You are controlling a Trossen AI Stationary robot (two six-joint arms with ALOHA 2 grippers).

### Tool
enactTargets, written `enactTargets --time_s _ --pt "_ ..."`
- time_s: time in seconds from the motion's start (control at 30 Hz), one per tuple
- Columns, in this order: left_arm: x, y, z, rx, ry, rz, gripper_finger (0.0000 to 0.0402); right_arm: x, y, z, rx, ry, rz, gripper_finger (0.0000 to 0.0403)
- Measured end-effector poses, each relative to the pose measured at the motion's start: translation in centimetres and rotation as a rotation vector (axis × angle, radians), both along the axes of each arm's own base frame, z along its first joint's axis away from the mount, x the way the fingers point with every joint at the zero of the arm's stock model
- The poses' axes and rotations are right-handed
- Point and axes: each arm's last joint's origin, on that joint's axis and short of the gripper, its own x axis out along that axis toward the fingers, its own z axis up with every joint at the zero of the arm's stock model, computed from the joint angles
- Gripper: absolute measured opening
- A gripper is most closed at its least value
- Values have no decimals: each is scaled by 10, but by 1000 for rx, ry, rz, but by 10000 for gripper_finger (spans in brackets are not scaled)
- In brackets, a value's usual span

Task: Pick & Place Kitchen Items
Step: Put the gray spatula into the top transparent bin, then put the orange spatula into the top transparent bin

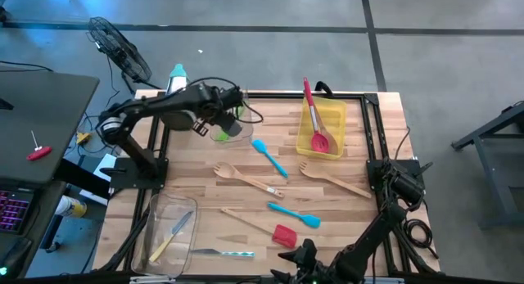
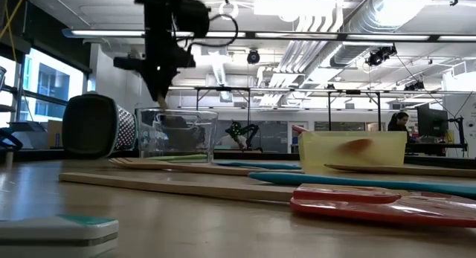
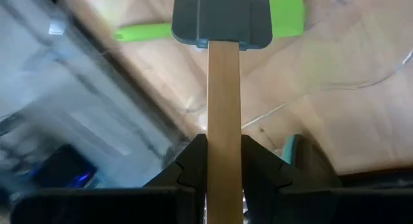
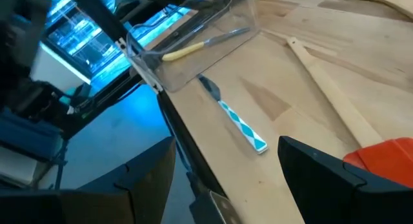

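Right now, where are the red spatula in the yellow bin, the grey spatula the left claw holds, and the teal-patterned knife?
red spatula (image 1: 321, 141), high view, blade
grey spatula (image 3: 221, 19), left wrist view, blade
teal-patterned knife (image 4: 244, 127), right wrist view, handle

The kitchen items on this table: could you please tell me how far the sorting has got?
Done: a red spatula in the yellow bin, a knife in the clear bin. In hand: the left tool holds a grey spatula over a clear tub. Left: wooden forks, blue spatulas.

You are looking at a lab or workshop hall: exposed ceiling ducts (image 2: 349, 24), strip lights (image 2: 245, 33), a concrete floor (image 1: 246, 10), a fan (image 1: 119, 47), and a wooden surface (image 1: 344, 210) on a metal frame.
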Motion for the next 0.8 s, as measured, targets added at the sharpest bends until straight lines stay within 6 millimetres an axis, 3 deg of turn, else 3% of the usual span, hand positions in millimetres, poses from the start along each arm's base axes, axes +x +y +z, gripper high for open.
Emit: enactTargets --time_s 0.23,0.47,0.67,0.8 --pt "10 30 -24 -72 -41 49 60 -1 -4 -2 18 -14 -61 265" --pt "18 38 -44 -108 9 43 64 1 -5 -2 27 -15 -69 265" --pt "22 39 -46 -96 -47 94 158 1 -5 -2 26 -15 -70 265" --pt "22 40 -46 -73 -53 138 196 0 -5 -2 21 -14 -71 265"
